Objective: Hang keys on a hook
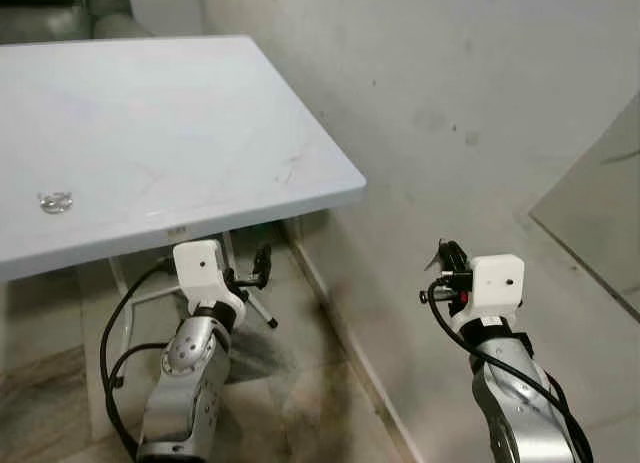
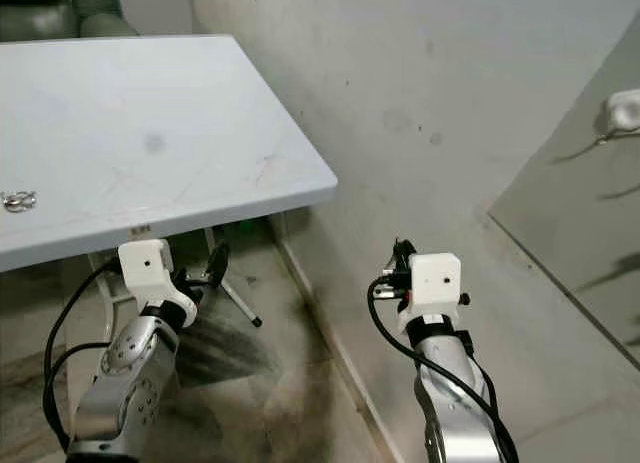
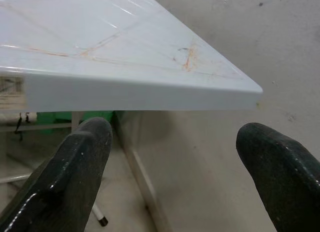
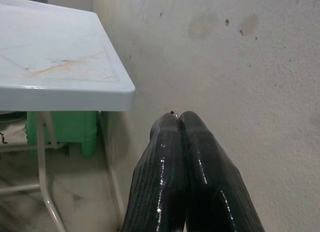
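Black fingers of the right end effector (image 4: 179,123) are pressed together; a small metal loop pokes out at their tips, judged to be part of the task's keys. It hangs low in front of the plaster wall (image 1: 450,103), off the corner of the surface (image 1: 200,133)

Left end effector (image 3: 175,142): fingers (image 3: 80,162) spread wide, nothing between them, held just above the height of the surface, beside its near edge, with a green stool (image 4: 70,129) under the surface

Other item: a small shiny cluster lies on the surface, near its left front edge, well apart from both end effectors. Judged not to be the task's keys; detail too small to confirm

Hook (image 2: 622,108): a pale fitting high on the right-hand panel may be it; uncertain

Judgement: pick-up already done, by the right end effector. To hang the keys well:
- bring the right end effector to the hook
- line the loop up with the hook
- avoid opening the fingers before the keys hang on the hook
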`<state>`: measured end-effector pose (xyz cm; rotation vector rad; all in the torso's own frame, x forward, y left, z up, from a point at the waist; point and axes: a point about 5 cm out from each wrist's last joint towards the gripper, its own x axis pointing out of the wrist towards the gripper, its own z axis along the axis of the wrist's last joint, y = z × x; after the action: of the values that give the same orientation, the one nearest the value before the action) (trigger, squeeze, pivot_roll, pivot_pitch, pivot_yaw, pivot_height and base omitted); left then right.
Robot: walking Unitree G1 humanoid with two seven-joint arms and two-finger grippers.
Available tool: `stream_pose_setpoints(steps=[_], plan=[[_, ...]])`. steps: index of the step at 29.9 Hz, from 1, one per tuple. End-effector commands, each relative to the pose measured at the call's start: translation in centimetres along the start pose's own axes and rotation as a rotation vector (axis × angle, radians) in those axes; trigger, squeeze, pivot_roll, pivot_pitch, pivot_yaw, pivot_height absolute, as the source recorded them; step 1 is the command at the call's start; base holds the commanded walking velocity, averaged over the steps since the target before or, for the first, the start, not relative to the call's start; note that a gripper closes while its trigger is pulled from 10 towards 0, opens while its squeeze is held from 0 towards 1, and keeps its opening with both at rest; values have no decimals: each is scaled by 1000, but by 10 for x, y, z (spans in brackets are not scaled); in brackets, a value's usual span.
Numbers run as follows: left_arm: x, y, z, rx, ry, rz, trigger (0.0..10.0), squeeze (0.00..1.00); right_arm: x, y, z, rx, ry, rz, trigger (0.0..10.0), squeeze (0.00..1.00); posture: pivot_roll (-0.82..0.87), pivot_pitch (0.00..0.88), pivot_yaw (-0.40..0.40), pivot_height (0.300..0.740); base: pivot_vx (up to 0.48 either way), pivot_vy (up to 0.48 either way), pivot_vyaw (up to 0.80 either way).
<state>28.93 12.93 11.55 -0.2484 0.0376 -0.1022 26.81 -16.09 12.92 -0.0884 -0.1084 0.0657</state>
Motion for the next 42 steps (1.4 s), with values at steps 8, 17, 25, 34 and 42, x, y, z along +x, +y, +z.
stream_pose_setpoints(steps=[8,17,25,34,42], plan=[[8,-7,8,49,-34,-62,10000,0,7,-3,3,-9,-26,4,10000,0,27,65,-113,740,0,0,0],[12,-5,11,59,-39,-56,10000,0,12,-4,4,-3,-28,-15,10000,0,29,55,-102,740,0,0,0],[13,-8,8,35,-35,-73,10000,0,15,-2,2,15,-23,-20,10000,0,32,45,-101,740,0,0,0],[13,-8,7,29,-25,-75,10000,0,15,-3,-1,22,-1,-23,10000,0,36,39,-104,740,0,366,-592],[13,-8,7,28,-23,-76,10000,0,14,-1,-3,25,5,-21,10000,0,37,35,-104,740,0,468,-763]])
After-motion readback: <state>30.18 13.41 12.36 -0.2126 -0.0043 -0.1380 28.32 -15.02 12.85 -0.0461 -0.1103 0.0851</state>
